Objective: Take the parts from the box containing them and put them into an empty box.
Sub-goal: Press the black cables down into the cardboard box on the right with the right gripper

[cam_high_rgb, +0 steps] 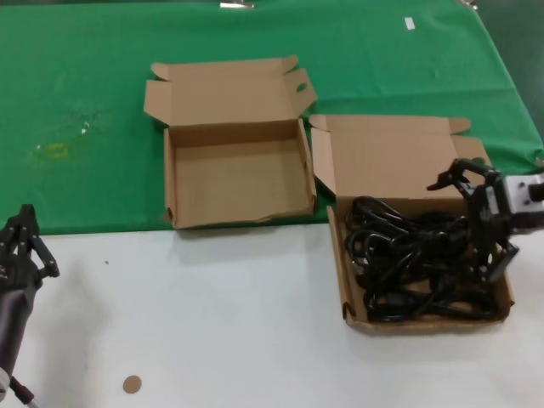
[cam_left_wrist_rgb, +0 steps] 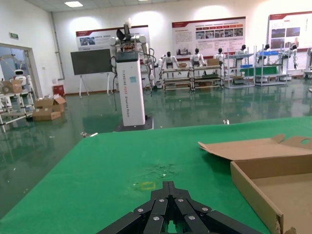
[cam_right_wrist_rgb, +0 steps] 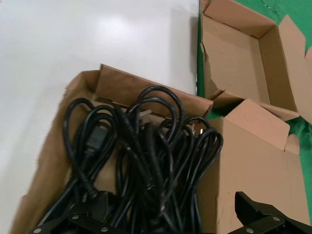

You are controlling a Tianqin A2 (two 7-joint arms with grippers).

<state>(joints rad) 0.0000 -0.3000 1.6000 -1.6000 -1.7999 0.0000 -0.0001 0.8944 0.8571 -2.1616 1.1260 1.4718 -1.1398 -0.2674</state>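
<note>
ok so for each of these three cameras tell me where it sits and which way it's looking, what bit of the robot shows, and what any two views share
Head view: on the robot's head, looking forward and down at the empty box, the box of cords, the left gripper and the right gripper.
Left wrist view: on the left arm, facing out level across the green cloth into the hall; left gripper at the edge.
Right wrist view: on the right arm, looking down into the cords; right gripper's fingers.
Shared: all three show the empty box.

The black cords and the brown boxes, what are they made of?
The black coiled power cords look like rubbery plastic: smooth, slightly shiny, bending in loops. The two brown boxes, the empty one and the full one, look like matte cardboard, with folded flaps and a crumpled edge.
</note>
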